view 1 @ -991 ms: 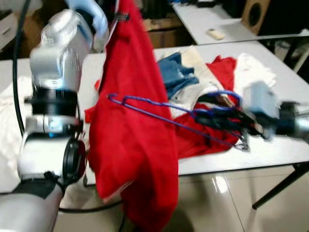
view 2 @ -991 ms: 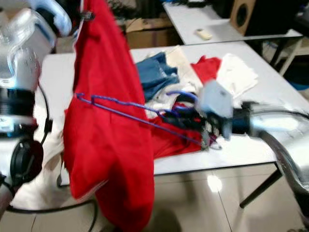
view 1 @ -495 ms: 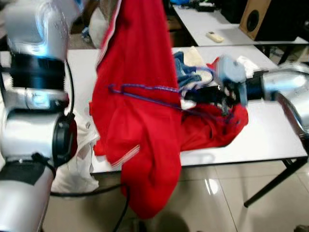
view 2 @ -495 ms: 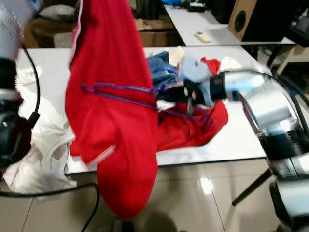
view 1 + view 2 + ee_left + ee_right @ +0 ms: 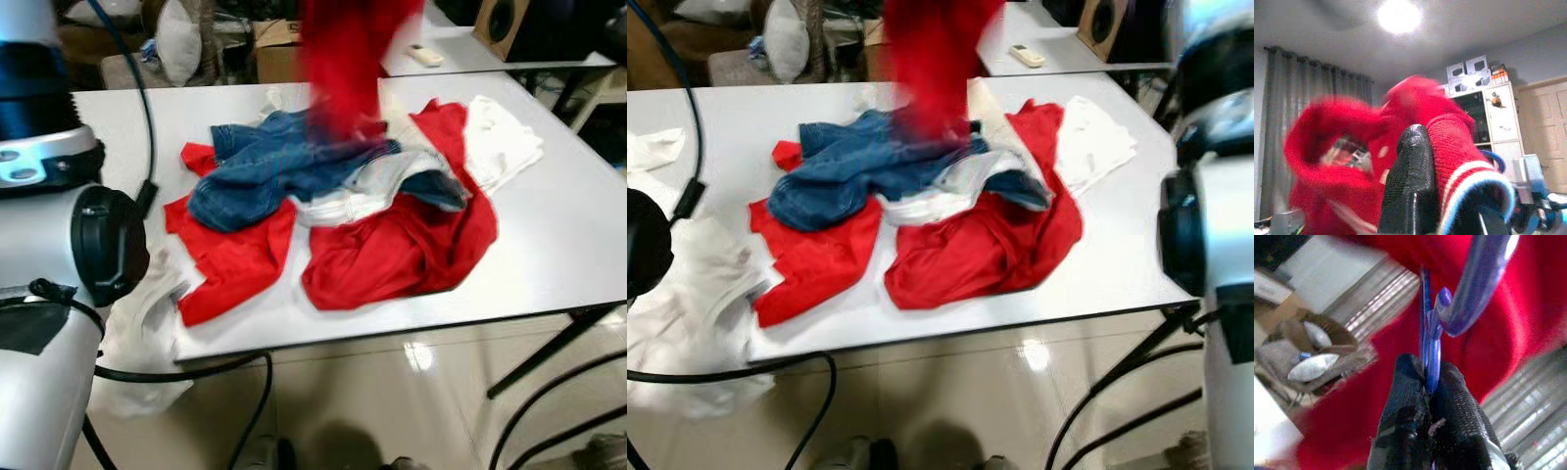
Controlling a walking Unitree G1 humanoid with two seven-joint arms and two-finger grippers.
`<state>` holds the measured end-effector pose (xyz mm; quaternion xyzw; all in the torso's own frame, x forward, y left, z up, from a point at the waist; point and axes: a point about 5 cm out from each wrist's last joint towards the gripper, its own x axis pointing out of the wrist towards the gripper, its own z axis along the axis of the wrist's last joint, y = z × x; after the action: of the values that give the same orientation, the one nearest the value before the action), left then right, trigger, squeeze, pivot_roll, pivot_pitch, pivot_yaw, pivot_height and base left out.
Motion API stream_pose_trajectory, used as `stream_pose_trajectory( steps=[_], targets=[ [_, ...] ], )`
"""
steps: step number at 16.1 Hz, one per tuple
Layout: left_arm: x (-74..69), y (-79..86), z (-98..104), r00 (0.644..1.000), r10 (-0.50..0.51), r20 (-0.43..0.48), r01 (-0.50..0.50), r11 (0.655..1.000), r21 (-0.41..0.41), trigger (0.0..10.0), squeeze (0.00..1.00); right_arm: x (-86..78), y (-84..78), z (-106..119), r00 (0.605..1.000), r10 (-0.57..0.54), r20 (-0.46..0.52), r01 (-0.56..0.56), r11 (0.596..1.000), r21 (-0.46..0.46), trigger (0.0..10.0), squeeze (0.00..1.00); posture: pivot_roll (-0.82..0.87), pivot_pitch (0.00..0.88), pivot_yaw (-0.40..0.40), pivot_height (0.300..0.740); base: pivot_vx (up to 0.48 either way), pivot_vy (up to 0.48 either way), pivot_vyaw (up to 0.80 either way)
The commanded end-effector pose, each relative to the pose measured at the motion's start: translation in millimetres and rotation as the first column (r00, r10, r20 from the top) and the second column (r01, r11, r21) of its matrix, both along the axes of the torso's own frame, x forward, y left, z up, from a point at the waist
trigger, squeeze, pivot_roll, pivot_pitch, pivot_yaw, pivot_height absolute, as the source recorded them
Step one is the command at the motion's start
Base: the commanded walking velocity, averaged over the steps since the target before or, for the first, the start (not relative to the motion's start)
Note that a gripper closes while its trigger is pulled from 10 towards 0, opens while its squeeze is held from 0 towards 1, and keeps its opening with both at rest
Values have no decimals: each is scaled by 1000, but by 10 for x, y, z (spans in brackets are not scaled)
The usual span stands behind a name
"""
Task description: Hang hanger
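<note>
A red garment (image 5: 345, 61) hangs blurred in the air above the white table (image 5: 558, 245), its upper part cut off by the top of the eye views. In the left wrist view my left gripper (image 5: 1436, 164) is shut on the garment's red knit collar (image 5: 1462, 147) with white and blue stripes. My right gripper (image 5: 1431, 382) is shut on the wire of a blue hanger (image 5: 1432, 340), whose hook (image 5: 1476, 289) rises above the fingers with red cloth right behind it.
A pile lies on the table: blue jeans (image 5: 265, 171), red clothes (image 5: 402, 245) and a white cloth (image 5: 500, 137). More white cloth (image 5: 147, 328) droops off the left edge. A black cable (image 5: 201, 372) loops below. A second table (image 5: 460, 54) stands behind.
Both arms have risen, carrying the red garment and hanger upward, so just the garment's lower part hangs in the eye views. The camera now looks down at the clothes pile.
</note>
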<state>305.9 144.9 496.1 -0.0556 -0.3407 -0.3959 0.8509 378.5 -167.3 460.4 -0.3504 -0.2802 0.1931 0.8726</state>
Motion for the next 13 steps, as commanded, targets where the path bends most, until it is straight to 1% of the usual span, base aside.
stream_pose_trajectory(
  steps=[1,2,3,4,5,6,7,8,9,10,11,12,13],
  targets=[
    [6,2,-53,1000,12,-24,-11,1000,13,10000,0,117,35,-284,996,-2,-90,-4,998,-66,10000,0,-49,0,7,740,0,0,0],
    [60,-36,-216,996,33,-78,-31,999,30,10000,0,201,91,-590,984,29,-175,-53,989,-135,10000,0,-43,0,3,740,0,0,0],
    [142,-113,-441,989,52,-139,-43,997,63,10000,0,256,96,-926,965,42,-257,-95,976,-198,10000,0,-40,0,3,740,0,0,0],
    [238,-208,-714,974,79,-212,-60,993,97,10000,0,272,53,-1253,932,59,-357,-146,964,-223,10000,0,-39,0,4,740,0,0,0],
    [291,-304,-956,958,91,-271,-60,991,122,10000,0,257,-1,-1506,898,78,-434,-195,953,-232,10000,0,-39,0,5,740,0,0,0],
    [314,-364,-1100,949,106,-296,-64,987,145,10000,0,241,-37,-1644,876,86,-474,-219,948,-232,10000,0,-37,0,3,740,0,0,0],
    [354,-505,-1495,921,132,-367,-59,977,205,10000,0,159,-119,-2003,809,117,-576,-303,923,-239,10000,0,-39,0,10,740,0,0,0],
    [395,-585,-1827,892,183,-414,-74,961,266,10000,0,50,-185,-2297,742,139,-656,-383,891,-244,10000,0,-41,0,14,740,0,0,0],
    [421,-643,-2294,851,282,-444,-108,920,377,10000,0,-152,-273,-2662,651,170,-740,-494,835,-243,10000,0,-48,0,27,740,0,0,0],
    [466,-614,-2517,815,345,-466,-141,897,419,10000,0,-242,-340,-2788,628,169,-759,-509,827,-238,10000,0,-61,0,43,740,0,0,0],
    [572,-526,-2627,768,428,-477,-220,875,432,10000,0,-291,-433,-2824,644,151,-750,-469,852,-231,10000,0,-74,0,59,740,0,0,0],
    [599,-503,-2638,756,446,-480,-242,871,428,10000,0,-304,-458,-2825,650,147,-745,-458,859,-229,10000,0,-74,0,59,740,0,0,0],
    [670,-449,-2515,758,476,-446,-299,861,411,10000,0,-333,-487,-2788,657,152,-738,-459,857,-233,10000,0,-89,0,74,740,0,0,0]
  ],
)
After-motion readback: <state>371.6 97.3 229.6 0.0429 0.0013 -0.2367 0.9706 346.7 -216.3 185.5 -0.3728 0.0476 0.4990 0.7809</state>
